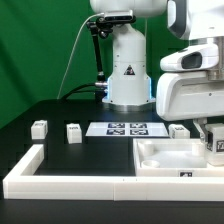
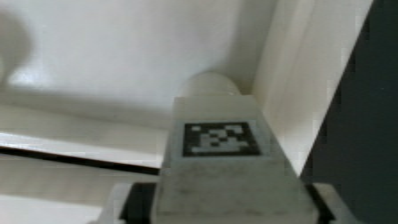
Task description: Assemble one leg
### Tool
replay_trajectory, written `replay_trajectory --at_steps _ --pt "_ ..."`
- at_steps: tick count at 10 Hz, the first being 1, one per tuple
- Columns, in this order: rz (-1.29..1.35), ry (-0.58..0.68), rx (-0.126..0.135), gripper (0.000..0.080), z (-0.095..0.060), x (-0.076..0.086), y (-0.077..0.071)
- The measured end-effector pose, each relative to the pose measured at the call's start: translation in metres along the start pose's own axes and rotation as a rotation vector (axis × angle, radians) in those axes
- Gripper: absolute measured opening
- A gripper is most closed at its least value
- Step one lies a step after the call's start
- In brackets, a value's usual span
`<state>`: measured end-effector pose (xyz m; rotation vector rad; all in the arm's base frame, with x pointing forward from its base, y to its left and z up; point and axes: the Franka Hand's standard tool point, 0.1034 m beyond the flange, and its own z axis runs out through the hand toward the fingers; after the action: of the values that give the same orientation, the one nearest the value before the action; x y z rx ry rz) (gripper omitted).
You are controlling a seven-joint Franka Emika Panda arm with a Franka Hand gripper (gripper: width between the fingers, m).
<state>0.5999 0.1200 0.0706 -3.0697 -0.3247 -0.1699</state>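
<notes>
My gripper (image 1: 211,138) hangs over the big white tray-like part (image 1: 160,163), at its end on the exterior view's right. It is shut on a leg (image 2: 217,130), a stubby white block with a black-and-white tag. In the wrist view my gripper (image 2: 217,203) holds the leg between its two fingers (image 2: 135,204). The leg's rounded tip points down into the tray, close beside its raised rim (image 2: 290,60). I cannot tell whether the tip touches the tray floor. Three more legs stand on the table: two on the left (image 1: 39,128) (image 1: 73,132) and one behind the tray (image 1: 179,130).
The marker board (image 1: 126,128) lies in front of the robot base (image 1: 128,70). A long white L-shaped border wall (image 1: 60,176) runs along the front and left of the black table. Black table surface (image 2: 365,110) shows beyond the tray's rim.
</notes>
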Motion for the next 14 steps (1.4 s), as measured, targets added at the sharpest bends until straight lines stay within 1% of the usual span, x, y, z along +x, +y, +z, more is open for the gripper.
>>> replay_trajectory --at_steps 2,3,4,6,7,9,10,11,12,14 --pt "0.025 0.000 0.000 0.0289 0.0000 0.0000 0.0002" --pt "0.132 0.001 0.013 0.0289 0.0003 -0.0003 0.0014" --pt "0.305 0.007 0.021 0.0289 0.0007 -0.0005 0.0031" --pt "0.526 0.017 0.019 0.0290 0.0010 -0.0011 0.0040" --pt "0.702 0.015 0.031 0.0290 0.0012 -0.0015 0.0057" --pt "0.956 0.033 0.040 0.0290 0.0019 0.0007 0.0067" --pt "1.157 0.033 0.049 0.0291 0.0023 0.0001 0.0070" --pt "1.249 0.031 0.053 0.0291 0.0021 0.0000 0.0077" --pt "1.346 0.024 0.065 0.0291 0.0019 0.0001 0.0077" --pt "1.508 0.013 0.077 0.0291 0.0019 0.0001 0.0076"
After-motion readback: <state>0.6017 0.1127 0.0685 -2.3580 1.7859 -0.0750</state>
